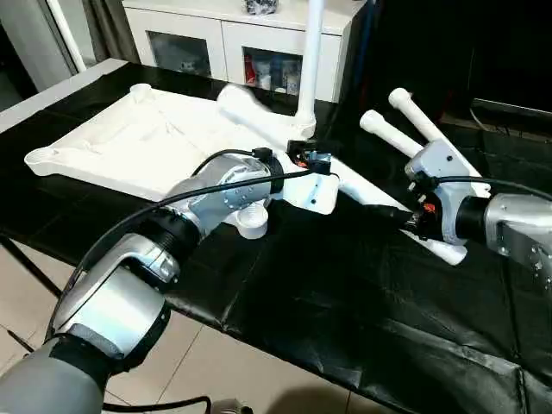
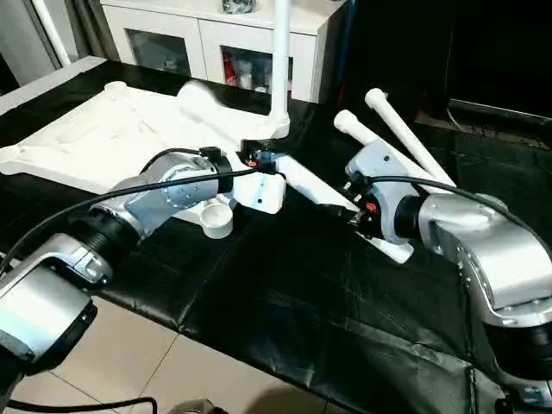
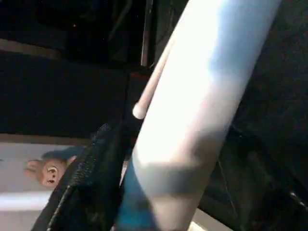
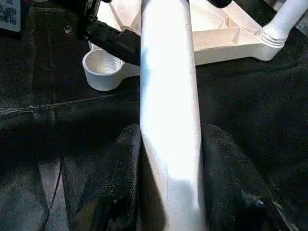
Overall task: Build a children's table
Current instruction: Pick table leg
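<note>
Both grippers at the same leg: right gripper clamped around one end, left gripper still closing farther up. Tabletop lying ribs-up on the black cover. Best to line the leg's end over the open socket squarely before twisting, no forcing.

Table top: white plastic, matt, ribbed underside. Legs: smooth white plastic, slight sheen. Bench cover: black sheet, wrinkled, glossy. Forearms: silver, satin. Finger pads: black, rough-textured. Cabinet: glass doors.
</note>
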